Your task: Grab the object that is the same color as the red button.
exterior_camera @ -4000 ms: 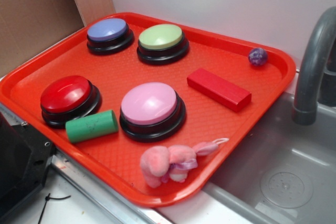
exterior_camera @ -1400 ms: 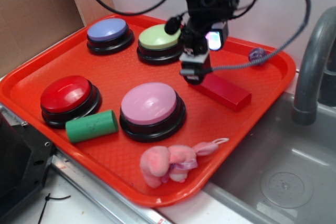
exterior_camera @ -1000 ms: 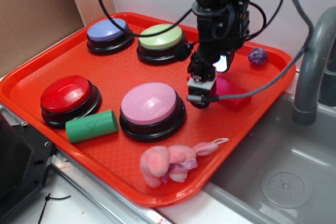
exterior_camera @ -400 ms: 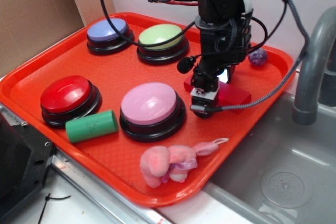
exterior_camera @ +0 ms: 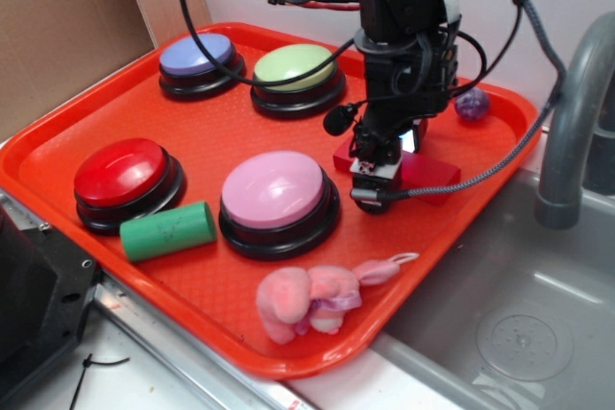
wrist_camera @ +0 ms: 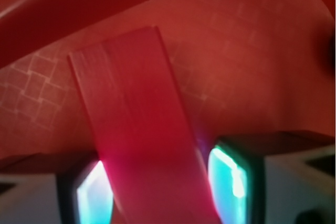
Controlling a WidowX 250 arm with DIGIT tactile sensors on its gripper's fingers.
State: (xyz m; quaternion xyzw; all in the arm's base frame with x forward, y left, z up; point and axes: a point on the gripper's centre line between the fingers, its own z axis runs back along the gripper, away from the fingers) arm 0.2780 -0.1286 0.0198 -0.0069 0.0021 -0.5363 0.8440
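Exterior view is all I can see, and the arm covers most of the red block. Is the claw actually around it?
Observer: Yes. In the wrist view the red block runs through the gripper, with one of its fingers on each long side.
Operator: Is it squeezing the block?
Observer: Yes. Both glowing pads press on the block's sides, though the wrist picture is blurred.
Operator: Is the block lined up straight with the claw?
Observer: Not quite. In the wrist view it slants, with its far end leaning left, over the chequered floor of the tray.
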